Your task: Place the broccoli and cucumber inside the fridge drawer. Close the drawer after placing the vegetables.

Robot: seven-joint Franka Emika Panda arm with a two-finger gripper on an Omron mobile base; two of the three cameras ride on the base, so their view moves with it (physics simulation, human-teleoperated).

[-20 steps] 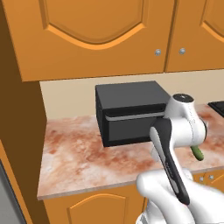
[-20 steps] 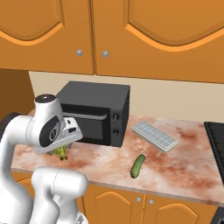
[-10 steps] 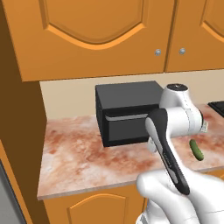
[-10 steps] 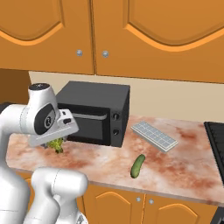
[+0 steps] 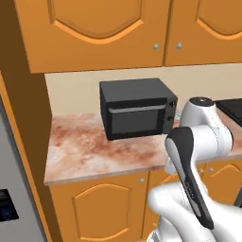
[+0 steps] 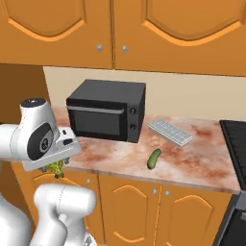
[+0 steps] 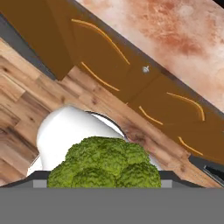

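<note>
Step in hand: carrying the broccoli (image 7: 104, 164) off the bench (image 6: 192, 161) toward the fridge, judged from the floret riding at the hand and the bench edge behind it
Hand: the hand (image 6: 56, 166) hangs low at 8 o'clock in the right base view, in front of the lower cabinet doors (image 6: 129, 209), closed on the broccoli; a bit of green shows just beneath it
Broccoli: in the hand view its bumpy dark-green head sits at 6 o'clock, pressed right up to the camera, with wooden floor (image 7: 17, 105) and cabinet fronts beyond
Cucumber: the cucumber (image 6: 153, 158) lies on the bench near its front edge, at about 5 o'clock from the microwave (image 6: 106, 109) and well apart from the hand; a white ribbed tray (image 6: 169, 132) rests near it, toward 1 o'clock
Fridge: a grey side panel (image 5: 16, 189) stands at 9 o'clock in the left base view; the drawer cannot be made out from here
Next move: likely a swing or drive left to face the fridge, then lowering the floret over the clear bin before letting go; the drawer's state is unknown, so that needs checking first
Left to do: cucumber not yet fetched, drawer not yet shut
</note>
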